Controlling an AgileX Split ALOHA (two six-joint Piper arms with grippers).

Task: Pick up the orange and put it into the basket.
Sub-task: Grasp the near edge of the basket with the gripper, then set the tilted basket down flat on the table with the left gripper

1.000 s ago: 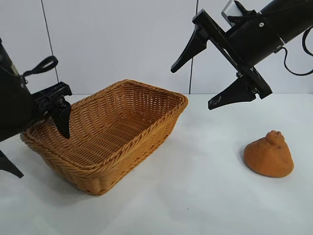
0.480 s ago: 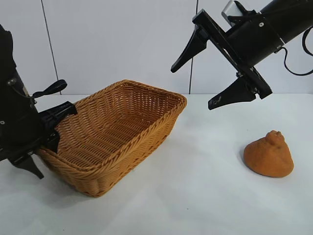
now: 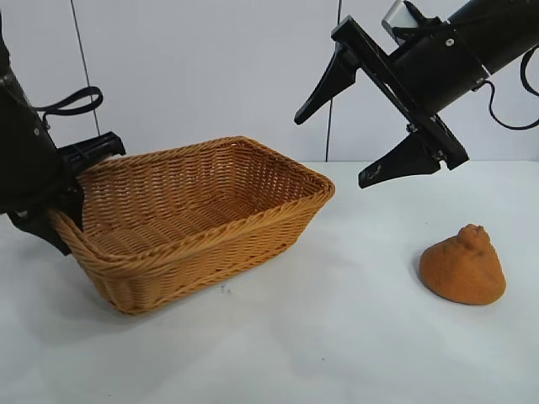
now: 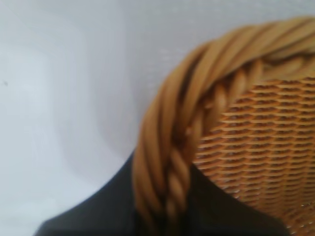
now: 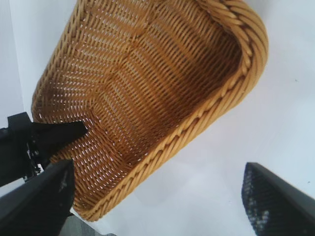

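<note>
The orange [image 3: 463, 266] sits upright — knob up, seemingly untouched.

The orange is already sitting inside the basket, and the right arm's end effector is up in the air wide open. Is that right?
Not quite. The orange is not in the basket; it sits on the white table, off to the basket's right side, as the exterior view shows. The right wrist view shows no fruit inside the basket. The rest holds: the right end effector is up in the air, wide open.
</note>
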